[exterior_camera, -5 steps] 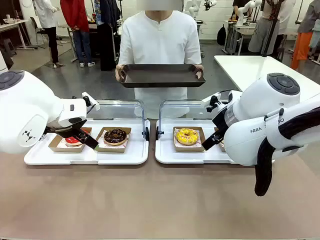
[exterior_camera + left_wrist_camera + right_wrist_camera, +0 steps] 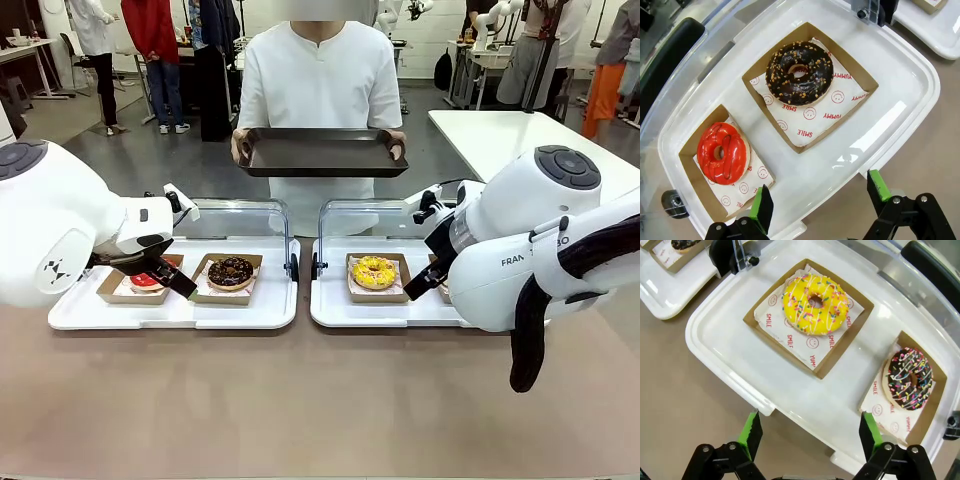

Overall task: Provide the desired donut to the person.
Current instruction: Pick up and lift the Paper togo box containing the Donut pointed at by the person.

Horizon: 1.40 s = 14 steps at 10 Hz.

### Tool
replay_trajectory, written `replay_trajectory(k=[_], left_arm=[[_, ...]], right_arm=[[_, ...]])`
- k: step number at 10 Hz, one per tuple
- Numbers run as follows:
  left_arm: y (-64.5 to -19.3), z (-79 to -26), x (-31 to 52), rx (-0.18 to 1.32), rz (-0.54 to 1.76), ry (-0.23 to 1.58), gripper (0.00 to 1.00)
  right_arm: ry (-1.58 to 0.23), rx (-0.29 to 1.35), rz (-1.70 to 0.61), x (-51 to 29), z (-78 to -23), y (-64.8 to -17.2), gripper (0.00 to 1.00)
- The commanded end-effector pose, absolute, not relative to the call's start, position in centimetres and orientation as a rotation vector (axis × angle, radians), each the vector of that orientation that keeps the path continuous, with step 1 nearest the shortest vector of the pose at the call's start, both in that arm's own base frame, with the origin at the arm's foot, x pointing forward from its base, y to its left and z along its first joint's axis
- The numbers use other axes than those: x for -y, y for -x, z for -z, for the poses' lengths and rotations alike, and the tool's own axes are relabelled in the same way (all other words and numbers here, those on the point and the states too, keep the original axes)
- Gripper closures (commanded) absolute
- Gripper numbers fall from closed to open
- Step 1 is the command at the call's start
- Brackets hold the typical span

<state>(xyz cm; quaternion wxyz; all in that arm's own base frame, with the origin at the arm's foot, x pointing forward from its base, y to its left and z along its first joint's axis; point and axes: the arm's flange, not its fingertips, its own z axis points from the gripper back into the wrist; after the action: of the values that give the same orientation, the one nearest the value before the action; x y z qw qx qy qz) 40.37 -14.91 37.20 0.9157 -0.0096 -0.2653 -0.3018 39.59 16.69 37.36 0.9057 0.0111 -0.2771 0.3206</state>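
Across the beige table (image 2: 320,410), the person (image 2: 320,80) stands at the far side holding an empty dark serving tray (image 2: 320,152) level in both hands. You can read that as a landing place waiting for a donut.

Between you and them sit two white trays, the left one (image 2: 272,306) and the right one (image 2: 330,308). Their clear lids (image 2: 240,222) are swung up toward the person, so you can reach down into the trays from your side.

Each donut sits in its own cardboard box (image 2: 855,65) on a printed paper liner, which gives you an edge to grip without crushing any icing.
- **Left tray:** a red-glazed donut (image 2: 722,152) and, nearer the middle of the table, a chocolate donut with nut crumbs (image 2: 799,75).
- **Right tray:** a yellow sprinkled donut (image 2: 815,303) beside a chocolate donut with rainbow sprinkles (image 2: 909,377).

Your left gripper (image 2: 820,192) hangs above the near rim of the left tray. Its jaws are spread wide, holding nothing and touching nothing. Your right gripper (image 2: 810,427) is the same over the right tray: wide apart, empty, and above the near rim.

With each arm parked over its own pair, either one looks ready to go once the choice is known. Nothing shows which donut the person wants, since both their hands are on the tray. No donut has left its box, so the handover has not started.
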Motion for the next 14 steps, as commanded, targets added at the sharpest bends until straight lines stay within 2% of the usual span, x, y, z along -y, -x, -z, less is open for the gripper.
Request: replay_trajectory(k=[1,10,11,14], left_arm=[[-40.4,-37.2,14.9,0.546,0.621,0.020,0.00],[-40.4,-37.2,14.9,0.546,0.621,0.020,0.00],[-40.4,-37.2,14.9,0.546,0.621,0.020,0.00],[-36.9,-45.8,11.2,0.578,0.695,0.096,0.00]], right_arm=[[-0.023,0.572,-0.662,-16.7,-37.4,-39.6,0.00],[-0.023,0.572,-0.662,-16.7,-37.4,-39.6,0.00],[0.011,0.565,-0.597,-15.8,-39.3,-39.1,0.00],[-0.001,0.553,-0.600,-13.0,-48.5,-33.5,0.00]])
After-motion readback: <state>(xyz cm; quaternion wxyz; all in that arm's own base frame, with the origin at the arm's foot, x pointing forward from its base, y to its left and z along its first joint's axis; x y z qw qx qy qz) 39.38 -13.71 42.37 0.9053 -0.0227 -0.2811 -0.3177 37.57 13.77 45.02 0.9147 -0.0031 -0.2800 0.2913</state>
